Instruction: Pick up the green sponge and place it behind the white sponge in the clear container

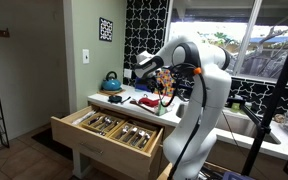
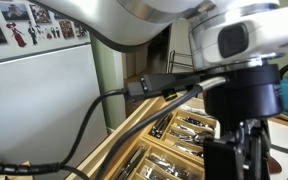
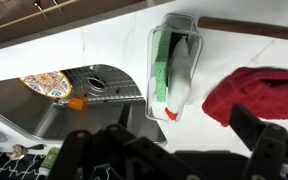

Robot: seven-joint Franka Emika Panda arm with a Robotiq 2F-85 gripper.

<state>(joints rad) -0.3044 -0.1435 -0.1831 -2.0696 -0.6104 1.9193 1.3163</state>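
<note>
The green sponge [image 3: 161,75], a narrow bright green block, stands on edge inside the clear container [image 3: 174,22], along 1 long wall. The white sponge [image 3: 183,72] lies just beside it, touching. The container rests on the pale tabletop [image 3: 104,45].

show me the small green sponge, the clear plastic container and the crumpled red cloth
green sponge [image 3: 161,78]: wrist view, middle of its long green side
clear plastic container [image 3: 174,22]: wrist view, bare end wall
red cloth [image 3: 254,95]: wrist view, centre of the crumpled fabric
</note>
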